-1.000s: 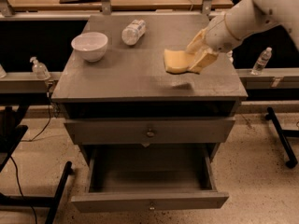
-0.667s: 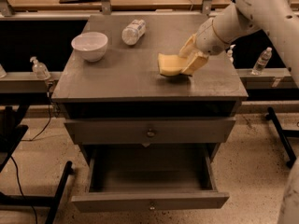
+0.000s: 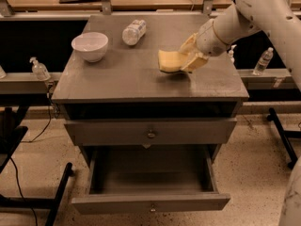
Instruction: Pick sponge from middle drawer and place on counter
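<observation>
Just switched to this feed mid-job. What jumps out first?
First is the hand at the right of the counter, opening to release the pale yellow sponge low over the top. Below, the middle drawer stands pulled out, its floor bare. A white bowl and a plastic bottle lying on its side are at the counter's back left.

Dim, warm, yellow-brown light falls from above and leaves the whole frame muted. The bench (image 3: 117, 79) top carries a soft pale sheen right of centre, where the end effector (image 3: 188, 62), releasing the sponge (image 3: 168, 61), throws a small dark shadow just beneath itself. The open middle drawer (image 3: 117, 202) at lower centre sits in deep shade, and the left edge of the frame falls nearly black
</observation>
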Robot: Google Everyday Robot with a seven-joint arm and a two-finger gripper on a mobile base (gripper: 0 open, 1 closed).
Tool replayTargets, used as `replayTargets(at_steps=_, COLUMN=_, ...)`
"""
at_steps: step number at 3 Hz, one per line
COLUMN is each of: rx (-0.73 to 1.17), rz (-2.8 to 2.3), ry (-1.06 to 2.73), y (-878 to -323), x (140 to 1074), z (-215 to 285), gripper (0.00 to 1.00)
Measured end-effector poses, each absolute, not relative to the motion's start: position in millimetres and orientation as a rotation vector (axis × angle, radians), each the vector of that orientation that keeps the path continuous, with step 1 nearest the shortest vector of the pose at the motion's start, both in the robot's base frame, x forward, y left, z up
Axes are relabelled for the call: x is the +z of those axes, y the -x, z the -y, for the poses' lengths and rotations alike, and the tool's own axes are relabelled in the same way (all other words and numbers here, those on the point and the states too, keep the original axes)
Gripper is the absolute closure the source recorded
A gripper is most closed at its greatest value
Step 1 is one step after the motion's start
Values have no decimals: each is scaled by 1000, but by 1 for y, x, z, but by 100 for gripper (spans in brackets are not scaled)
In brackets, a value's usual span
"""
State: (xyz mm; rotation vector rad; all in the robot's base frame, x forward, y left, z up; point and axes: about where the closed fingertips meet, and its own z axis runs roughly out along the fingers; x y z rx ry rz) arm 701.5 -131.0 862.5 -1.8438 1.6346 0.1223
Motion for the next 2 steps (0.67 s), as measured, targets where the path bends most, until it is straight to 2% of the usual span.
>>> replayTargets(at_steps=1, rx=131, rz=-1634, ry=1849, y=-702, x=858, z=128, gripper=0)
replayTargets(at_steps=2, rx=131, rz=-1634, ry=1849, y=-702, x=858, z=128, gripper=0)
